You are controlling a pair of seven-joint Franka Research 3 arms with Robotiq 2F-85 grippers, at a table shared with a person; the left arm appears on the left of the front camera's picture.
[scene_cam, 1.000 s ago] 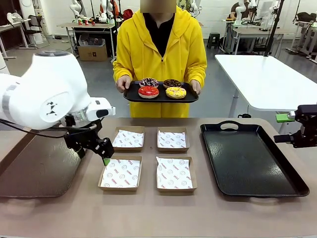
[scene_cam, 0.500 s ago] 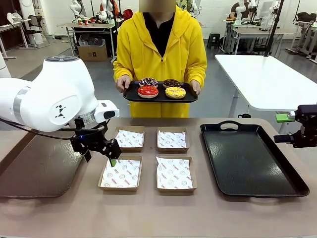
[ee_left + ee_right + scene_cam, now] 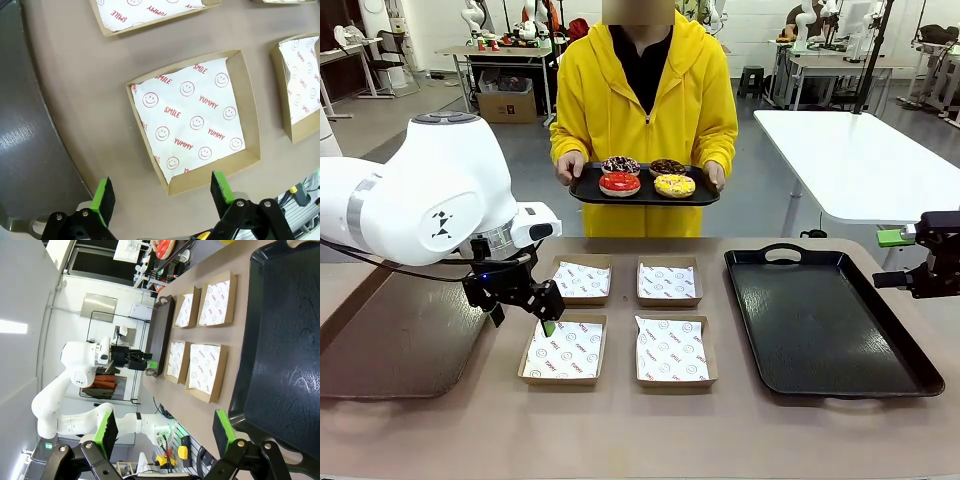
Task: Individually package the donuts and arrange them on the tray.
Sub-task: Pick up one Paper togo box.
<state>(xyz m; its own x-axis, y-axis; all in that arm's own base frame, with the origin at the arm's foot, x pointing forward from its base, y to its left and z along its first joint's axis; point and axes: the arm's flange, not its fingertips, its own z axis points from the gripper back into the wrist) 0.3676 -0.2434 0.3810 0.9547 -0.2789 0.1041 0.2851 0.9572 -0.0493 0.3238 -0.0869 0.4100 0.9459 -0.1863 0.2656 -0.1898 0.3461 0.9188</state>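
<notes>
Left pincer [image 3: 162, 190] released, angled down at paper-lined box [image 3: 195, 120], right pincer [image 3: 165, 429] released beside tray [image 3: 280, 340]

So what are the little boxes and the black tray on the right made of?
The boxes look like matte brown cardboard, with raw folded edges, lined with thin white paper printed with red smileys. The black tray is likely plastic, maybe coated metal: its glossy, pebbled surface reflects light.
</notes>
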